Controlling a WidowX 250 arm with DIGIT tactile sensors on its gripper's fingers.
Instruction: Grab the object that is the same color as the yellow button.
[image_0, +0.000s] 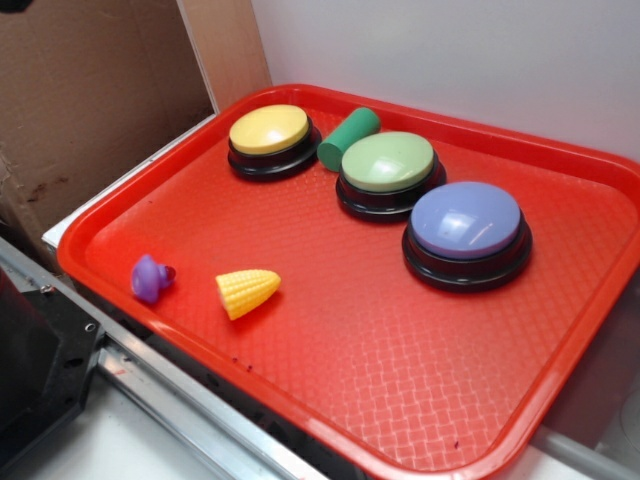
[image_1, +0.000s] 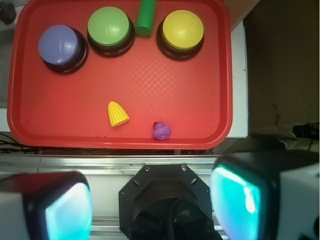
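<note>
- Corn (image_0: 248, 292) lies on its side on the red tray (image_0: 330, 360), near the tray's front edge, with nothing touching it.
- Purple toy (image_0: 151, 278) sits just beside the corn, apart from it; it is shaped like a small duck.
- Yellow button (image_0: 269, 130) stands at the tray's far side, well apart from the corn.
- Green cylinder (image_0: 348, 138) lies between the yellow button and the green button (image_0: 388, 162); the green button hides part of it in the exterior view.
- Blue button (image_0: 466, 221) stands just beside the green one.
- End effector (image_1: 152, 200) appears only in the wrist view, its two pads (image_1: 67, 212) spread wide and empty, cut off by the frame's lower edge, outside the tray's near rim.
- Exterior view shows no fingers at all, only a dark block at the lower left corner, hard to identify.
</note>
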